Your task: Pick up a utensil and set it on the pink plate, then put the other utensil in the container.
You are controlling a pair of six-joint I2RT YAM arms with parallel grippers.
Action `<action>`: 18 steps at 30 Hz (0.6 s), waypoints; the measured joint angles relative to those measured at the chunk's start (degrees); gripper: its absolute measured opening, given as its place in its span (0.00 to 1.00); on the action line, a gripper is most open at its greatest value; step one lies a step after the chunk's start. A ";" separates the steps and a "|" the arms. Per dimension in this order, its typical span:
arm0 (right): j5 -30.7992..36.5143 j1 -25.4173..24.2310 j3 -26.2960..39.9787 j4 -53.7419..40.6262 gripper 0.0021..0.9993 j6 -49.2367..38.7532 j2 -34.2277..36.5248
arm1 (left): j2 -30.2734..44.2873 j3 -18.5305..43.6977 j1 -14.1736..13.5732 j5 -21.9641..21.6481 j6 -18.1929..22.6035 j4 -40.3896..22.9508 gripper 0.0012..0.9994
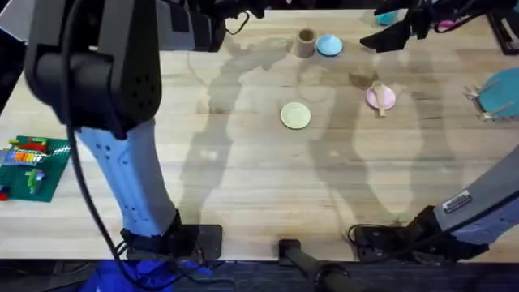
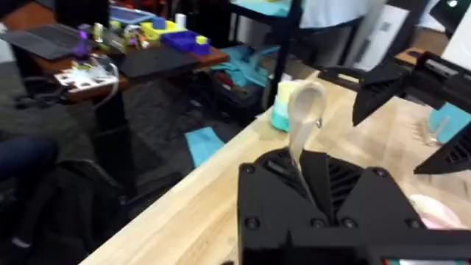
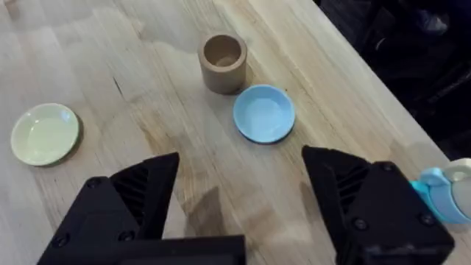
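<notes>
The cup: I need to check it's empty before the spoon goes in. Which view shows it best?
The right wrist view: it looks down into the cup and the inside looks empty. Overhead shows the cup small and far off, its inside unclear.

The left arm (image 1: pixel 122 162) consists of a pale blue-white link with a row of small dark holes, a large matte black housing with a perforated patch, and a black cable routed along its length. The right arm (image 1: pixel 478 212) has a grey link bearing a small white label above a black base joint. Both sets of fingers (image 3: pixel 140 195) are matte black, angular, ribbed, with round screw heads in the mounts.
</notes>
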 joint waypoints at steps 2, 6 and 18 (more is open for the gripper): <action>-0.01 0.00 0.00 0.10 1.00 -0.01 -0.02 | 2.26 2.97 1.08 2.54 -1.02 0.01 0.04; -0.01 0.00 0.00 0.97 1.00 -0.01 -0.01 | 6.49 9.81 3.01 7.51 -3.02 -0.02 0.04; -0.01 0.00 0.00 1.99 1.00 -0.01 -0.02 | 13.33 18.14 1.43 17.14 -7.08 -0.01 0.04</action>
